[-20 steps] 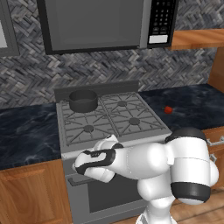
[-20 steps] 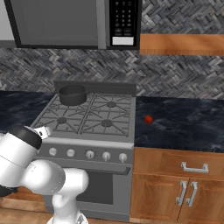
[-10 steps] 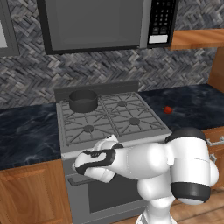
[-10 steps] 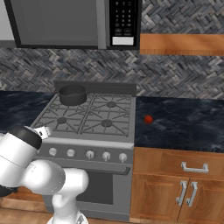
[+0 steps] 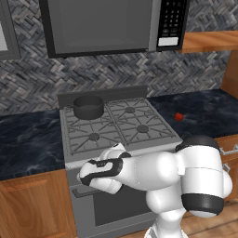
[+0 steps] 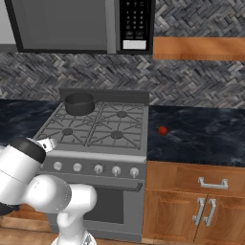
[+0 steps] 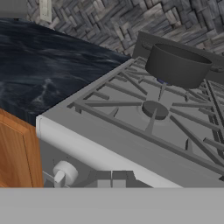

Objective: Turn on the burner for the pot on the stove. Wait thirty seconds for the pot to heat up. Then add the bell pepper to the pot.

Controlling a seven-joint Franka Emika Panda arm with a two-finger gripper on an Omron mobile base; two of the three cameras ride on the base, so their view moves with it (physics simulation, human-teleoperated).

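Observation:
The dark grey pot [image 5: 88, 107] [image 6: 79, 103] [image 7: 177, 65] stands on the back-left burner of the grey stove [image 5: 153, 139] [image 6: 95, 154]. A faint bluish spot shows under its near edge in the hand view. The red bell pepper [image 5: 179, 116] [image 6: 162, 129] lies on the dark counter right of the stove. My gripper [image 5: 83, 176] [image 7: 111, 178] hangs low at the stove's front left, its fingertips [image 7: 103, 177] close together with nothing between them. A pale knob [image 7: 65, 173] sits just left of them, apart. The front-left burner [image 7: 155, 109] is bare.
A row of pale knobs [image 6: 98, 169] runs along the stove front above the oven door. A microwave [image 5: 107, 25] hangs over the stove. Dark marble counter [image 5: 28, 139] [image 6: 201, 136] flanks both sides, with wooden cabinets [image 6: 201, 210] below.

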